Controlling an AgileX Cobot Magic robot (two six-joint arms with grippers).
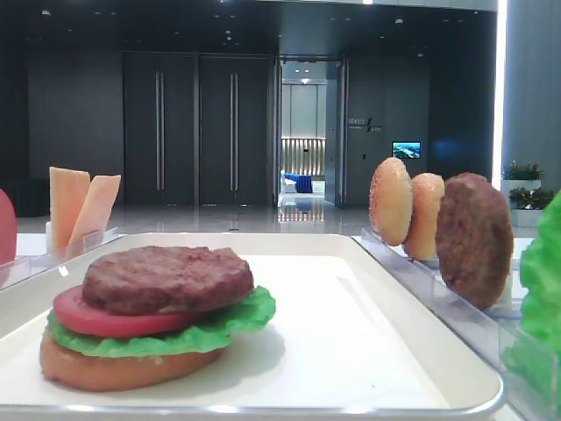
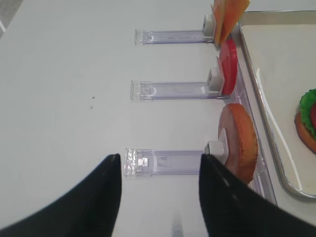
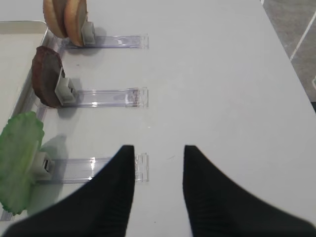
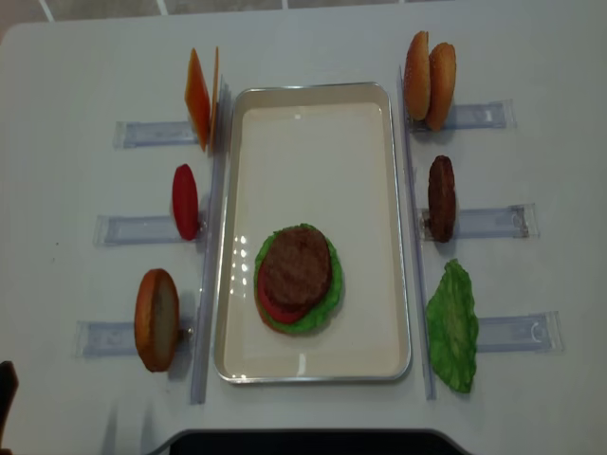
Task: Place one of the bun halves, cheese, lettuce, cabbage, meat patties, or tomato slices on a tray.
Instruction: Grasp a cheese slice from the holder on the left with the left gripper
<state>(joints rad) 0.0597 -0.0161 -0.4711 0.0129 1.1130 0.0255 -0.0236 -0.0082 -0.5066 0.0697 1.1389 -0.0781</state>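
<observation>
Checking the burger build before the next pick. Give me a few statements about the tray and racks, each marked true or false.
1. A meat patty tops the stack on the tray. True.
2. Cheese already lies on the stack. False: both cheese slices stand in their rack left of the tray.
3. Two bun halves stand in the far right rack. True.
4. The left end effector holds a tomato slice. False: it is open and empty; the tomato slice stands in its rack.
5. Lettuce lies under the stack's tomato. True.
</observation>
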